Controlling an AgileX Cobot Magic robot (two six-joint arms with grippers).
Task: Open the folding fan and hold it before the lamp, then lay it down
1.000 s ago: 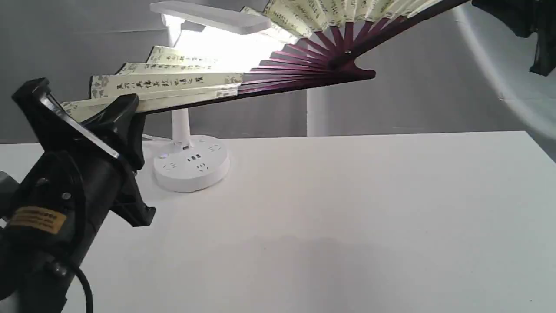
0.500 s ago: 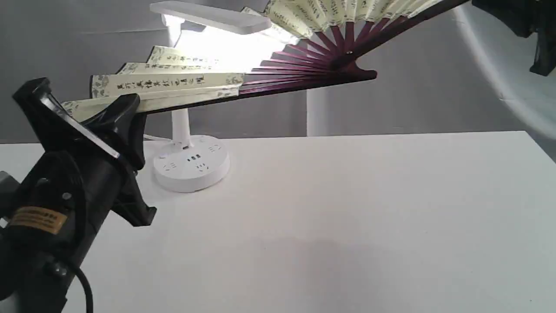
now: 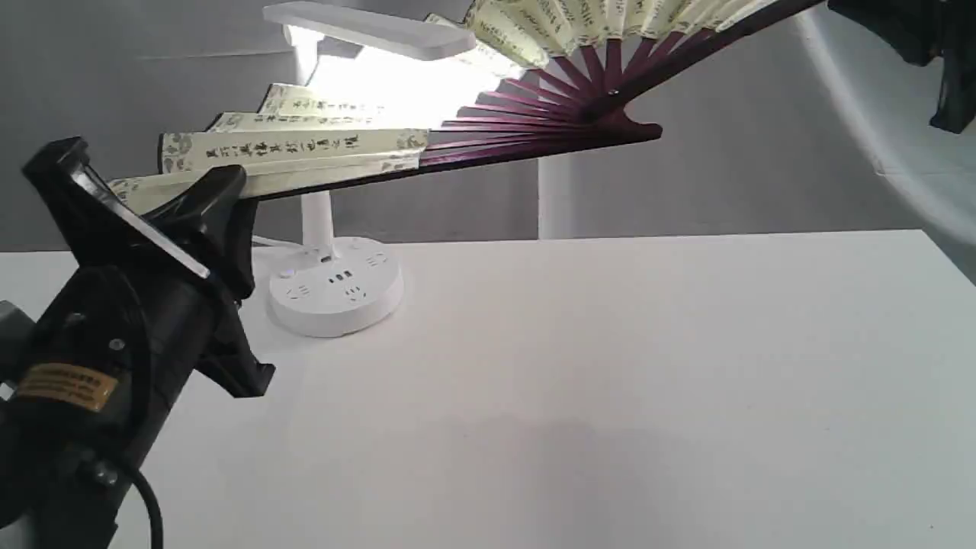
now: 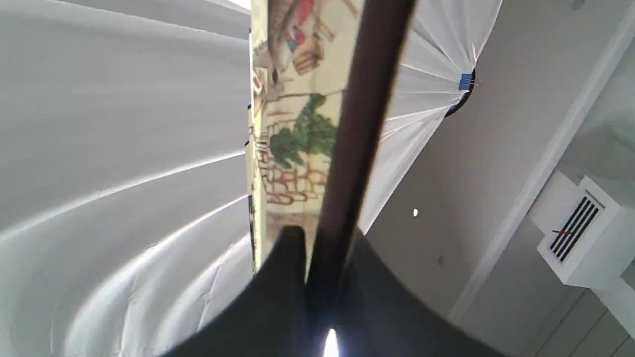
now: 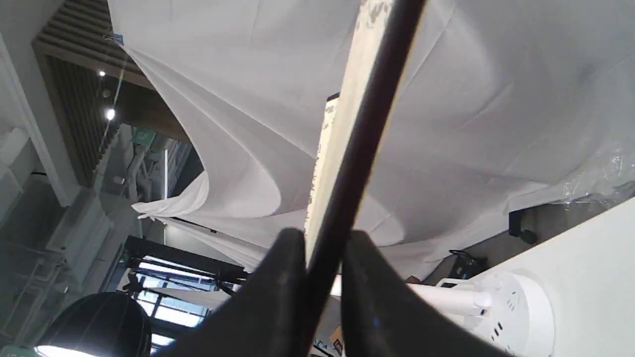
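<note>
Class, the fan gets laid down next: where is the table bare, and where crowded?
Bare: the table from the lamp to its right edge. Crowded: the left, around the lamp and the left gripper holding the fan.

Our camera setup
We're looking low across the table (image 3: 648, 343); both wrist cams are peering up along the shared folding fan (image 3: 290, 143).

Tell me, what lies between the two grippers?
The open fan spans from left gripper to right gripper, each shut on a guard; the wrist views show this.
</note>
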